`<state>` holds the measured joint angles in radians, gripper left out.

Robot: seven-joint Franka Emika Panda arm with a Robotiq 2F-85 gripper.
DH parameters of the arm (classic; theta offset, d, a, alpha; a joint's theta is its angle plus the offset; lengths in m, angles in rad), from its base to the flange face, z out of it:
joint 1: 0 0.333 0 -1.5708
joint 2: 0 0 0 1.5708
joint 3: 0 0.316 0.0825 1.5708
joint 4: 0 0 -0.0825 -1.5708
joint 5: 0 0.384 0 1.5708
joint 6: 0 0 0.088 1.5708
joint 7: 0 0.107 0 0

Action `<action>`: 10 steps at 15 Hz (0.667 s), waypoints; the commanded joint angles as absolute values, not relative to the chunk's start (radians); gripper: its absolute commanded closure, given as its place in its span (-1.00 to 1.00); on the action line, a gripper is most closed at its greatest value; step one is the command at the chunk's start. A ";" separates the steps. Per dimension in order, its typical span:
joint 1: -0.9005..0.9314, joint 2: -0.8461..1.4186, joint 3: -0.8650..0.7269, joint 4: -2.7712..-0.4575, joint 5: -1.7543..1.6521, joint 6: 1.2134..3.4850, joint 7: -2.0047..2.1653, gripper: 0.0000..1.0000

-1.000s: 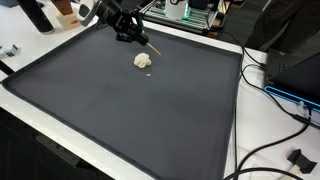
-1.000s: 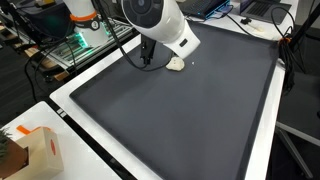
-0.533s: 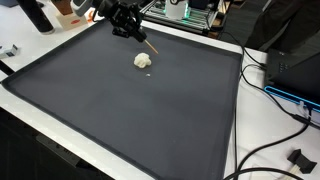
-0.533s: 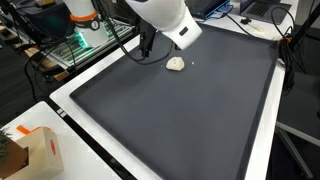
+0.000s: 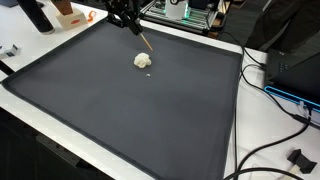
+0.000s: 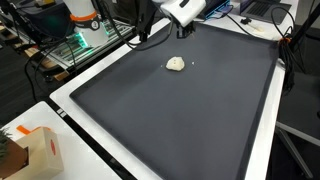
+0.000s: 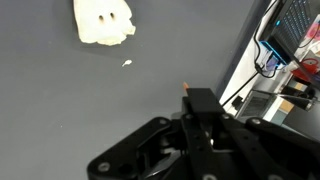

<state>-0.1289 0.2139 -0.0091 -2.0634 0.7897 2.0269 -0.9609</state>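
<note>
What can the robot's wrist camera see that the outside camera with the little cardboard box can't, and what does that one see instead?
Only the wrist view shows, close up, the gripper pinching a thin stick whose tip pokes out ahead, and small dark dents on the white lump. Only the exterior view shows the whole dark mat, the cardboard box at its corner, and the gripper hanging above the mat's far edge. Both show the lump lying on the mat, apart from the gripper.

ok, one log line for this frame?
fingers: shut on thin stick | stick: held over black mat, tip apart from white lump | white lump: lying on mat, untouched
</note>
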 commanded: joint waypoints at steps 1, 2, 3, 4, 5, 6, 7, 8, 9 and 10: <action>-0.095 0.109 -0.018 -2.145 0.711 2.114 -0.915 0.94; -0.089 0.091 -0.016 -2.152 0.684 2.130 -0.902 0.94; -0.083 0.075 -0.015 -2.160 0.655 2.146 -0.890 0.94; -0.078 0.059 -0.013 -2.167 0.625 2.161 -0.875 0.94; -0.073 0.047 -0.012 -2.171 0.591 2.169 -0.861 0.94; -0.068 0.034 -0.010 -2.177 0.562 2.178 -0.846 0.94; -0.063 0.024 -0.009 -2.181 0.532 2.181 -0.832 0.94; -0.059 0.015 -0.008 -2.183 0.503 2.181 -0.819 0.94; -0.054 0.007 -0.006 -2.186 0.475 2.185 -0.806 0.94; -0.049 0.001 -0.005 -2.188 0.447 2.189 -0.791 0.94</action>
